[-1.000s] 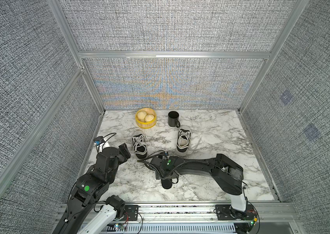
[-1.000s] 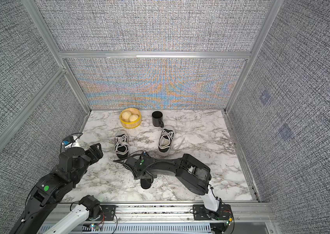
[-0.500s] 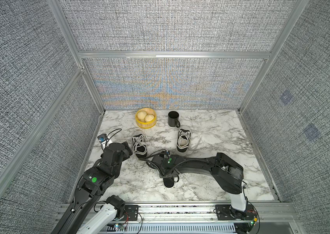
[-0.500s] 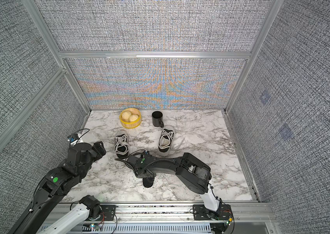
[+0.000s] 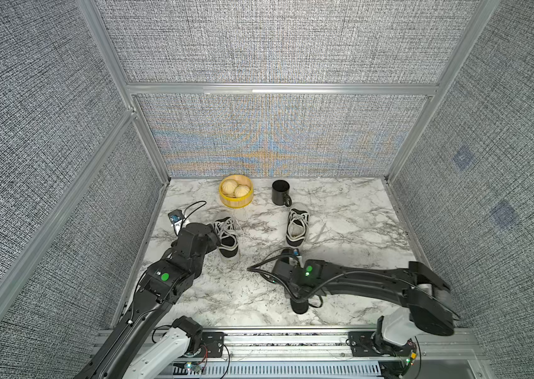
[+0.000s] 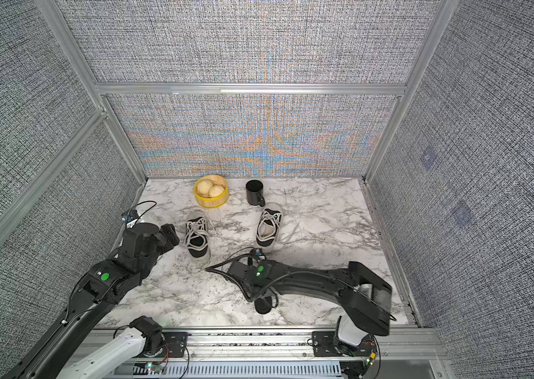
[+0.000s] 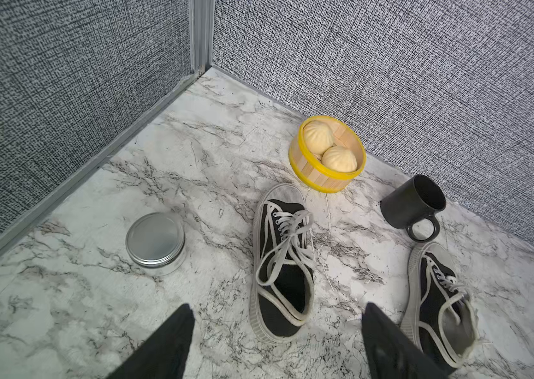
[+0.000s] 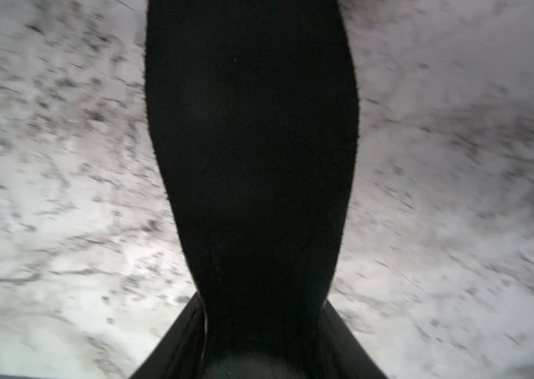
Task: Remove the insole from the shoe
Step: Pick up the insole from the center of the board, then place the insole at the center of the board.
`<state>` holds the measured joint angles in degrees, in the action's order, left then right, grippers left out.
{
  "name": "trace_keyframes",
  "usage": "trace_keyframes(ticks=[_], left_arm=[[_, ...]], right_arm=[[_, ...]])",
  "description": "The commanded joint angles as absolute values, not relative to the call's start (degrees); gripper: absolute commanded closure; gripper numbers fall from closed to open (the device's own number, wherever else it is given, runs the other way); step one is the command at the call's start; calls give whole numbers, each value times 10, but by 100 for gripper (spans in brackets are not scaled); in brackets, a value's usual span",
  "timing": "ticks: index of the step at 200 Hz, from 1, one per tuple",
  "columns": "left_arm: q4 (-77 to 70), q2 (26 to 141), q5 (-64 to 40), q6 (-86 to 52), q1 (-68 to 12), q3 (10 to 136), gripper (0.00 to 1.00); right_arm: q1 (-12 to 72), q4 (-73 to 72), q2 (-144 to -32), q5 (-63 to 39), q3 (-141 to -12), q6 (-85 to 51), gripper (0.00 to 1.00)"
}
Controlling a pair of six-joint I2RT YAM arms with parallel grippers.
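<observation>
Two black canvas shoes with white laces stand mid-table: the left shoe [image 5: 228, 238] [image 7: 283, 262] with a dark inside, the right shoe [image 5: 297, 226] [image 7: 439, 295] with a pale grey inside. A black insole [image 5: 300, 306] [image 6: 263, 306] is out of the shoes, held just above the table near its front edge, under my right wrist. In the right wrist view the insole [image 8: 252, 147] runs out from between the jaws, and my right gripper [image 8: 264, 315] is shut on its end. My left gripper [image 7: 277, 306] [image 6: 169, 234] hangs open high above the table, left of the left shoe, holding nothing.
A yellow-rimmed steamer basket [image 5: 236, 201] with two buns and a black mug [image 5: 280, 193] stand at the back. A round metal tin [image 7: 155, 242] sits left of the left shoe, near the side wall. Padded walls enclose three sides; a metal rail [image 5: 292, 339] runs along the front.
My left arm has swung forward and right a little, still high up and left of the left shoe. My right gripper's jaws have closed on the insole and the wrist has shifted slightly right.
</observation>
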<state>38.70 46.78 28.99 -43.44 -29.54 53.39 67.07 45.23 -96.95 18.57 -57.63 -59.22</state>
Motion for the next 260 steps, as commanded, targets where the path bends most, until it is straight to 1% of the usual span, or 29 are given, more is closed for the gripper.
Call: trace_keyframes(ticks=[1, 10, 21, 51, 80, 98, 112, 146, 164, 180, 209, 227, 243, 260], left_arm=[[361, 483, 273, -426, -295, 533, 19], [351, 491, 261, -423, -295, 528, 19], [326, 504, 239, -423, -294, 515, 19], [291, 563, 175, -438, -285, 509, 19], [317, 599, 193, -459, -285, 533, 19], [322, 602, 199, -447, -280, 535, 19], [325, 600, 197, -443, -272, 532, 19], [335, 594, 170, -436, -240, 524, 19], [346, 591, 152, -432, -227, 516, 19], [355, 586, 135, -433, -219, 501, 20], [361, 600, 90, -413, -202, 483, 21], [359, 619, 62, -392, -190, 489, 21], [356, 645, 35, -378, -185, 498, 22], [352, 680, 5, -386, -175, 503, 22]], right_arm=[[643, 472, -900, 195, -510, -594, 49], [611, 458, -872, 190, -489, -568, 49], [564, 445, -847, 191, -480, -504, 49], [412, 402, -836, 193, -489, -359, 49], [278, 347, -872, 161, -489, -241, 50], [211, 325, -903, 131, -501, -195, 50], [175, 319, -927, 129, -513, -175, 50], [115, 318, -977, 117, -533, -149, 49], [101, 322, -999, 117, -539, -145, 46], [98, 325, -1012, 116, -543, -146, 38], [93, 331, -1007, 116, -546, -147, 16], [92, 349, -976, 125, -563, -147, 2], [92, 361, -924, 122, -584, -149, 2], [95, 360, -863, 81, -594, -158, 2]])
